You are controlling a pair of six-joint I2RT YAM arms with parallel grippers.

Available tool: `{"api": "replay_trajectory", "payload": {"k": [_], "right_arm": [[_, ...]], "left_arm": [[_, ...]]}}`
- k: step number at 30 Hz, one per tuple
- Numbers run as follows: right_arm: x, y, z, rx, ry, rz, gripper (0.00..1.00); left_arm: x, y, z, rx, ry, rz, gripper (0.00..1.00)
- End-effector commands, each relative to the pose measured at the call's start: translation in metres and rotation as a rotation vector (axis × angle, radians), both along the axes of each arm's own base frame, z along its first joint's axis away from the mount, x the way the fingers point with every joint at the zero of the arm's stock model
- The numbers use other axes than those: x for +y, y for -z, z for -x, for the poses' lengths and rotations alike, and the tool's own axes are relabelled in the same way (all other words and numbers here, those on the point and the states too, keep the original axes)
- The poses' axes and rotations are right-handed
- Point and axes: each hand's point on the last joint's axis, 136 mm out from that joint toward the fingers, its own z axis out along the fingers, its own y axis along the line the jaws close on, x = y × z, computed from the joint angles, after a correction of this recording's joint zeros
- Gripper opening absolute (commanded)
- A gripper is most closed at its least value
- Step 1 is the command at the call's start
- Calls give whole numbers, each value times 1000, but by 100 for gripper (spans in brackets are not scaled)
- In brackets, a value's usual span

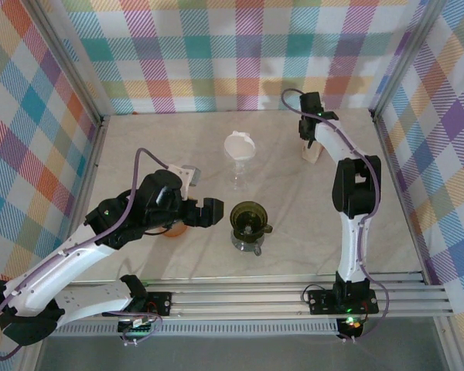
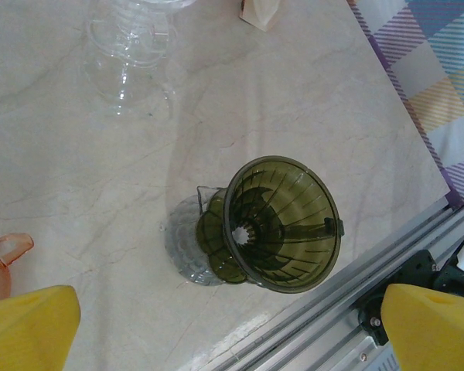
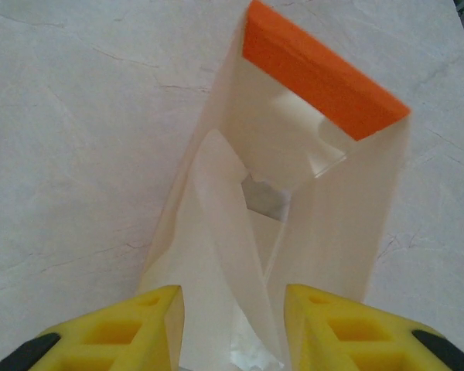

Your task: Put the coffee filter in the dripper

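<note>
Jaws part open, the right end effector point(image 3: 232, 325) is straddling a coffee filter point(image 3: 220, 232) standing at the tabletop's point(image 1: 294, 239) 1 o'clock; it should be pinching one sheet only. The left end effector point(image 2: 232, 332) is gaping wide beside the dripper point(image 1: 249, 217) at 6 o'clock

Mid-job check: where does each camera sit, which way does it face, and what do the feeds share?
Top external: above, behind the bases, looking down at the table; both arms, left pincer, right pincer.
Left wrist: on the left arm, looking down at the green dripper; its yellow fingers at the bottom corners.
Right wrist: on the right arm, looking down into the filter holder; its yellow fingers flank a paper filter.
Shared: green dripper in top and left wrist; filter holder in top and right wrist.
</note>
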Motion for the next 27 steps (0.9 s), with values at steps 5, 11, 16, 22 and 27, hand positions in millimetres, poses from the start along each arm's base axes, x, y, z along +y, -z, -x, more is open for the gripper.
{"api": "replay_trajectory", "payload": {"k": [5, 11, 16, 22, 27], "right_arm": [[0, 7, -9, 9, -12, 43, 32], [-1, 5, -9, -9, -10, 62, 10], [13, -14, 0, -55, -49, 80, 0], [35, -62, 35, -124, -87, 69, 0], [49, -109, 87, -202, -105, 34, 0]], "left_arm": [[-3, -10, -3, -18, 6, 27, 100], [-2, -8, -2, -15, 4, 24, 100], [-1, -8, -1, -13, 2, 33, 100], [-2, -9, 5, -2, 17, 62, 100], [-2, -10, 9, 10, 26, 80, 100]]}}
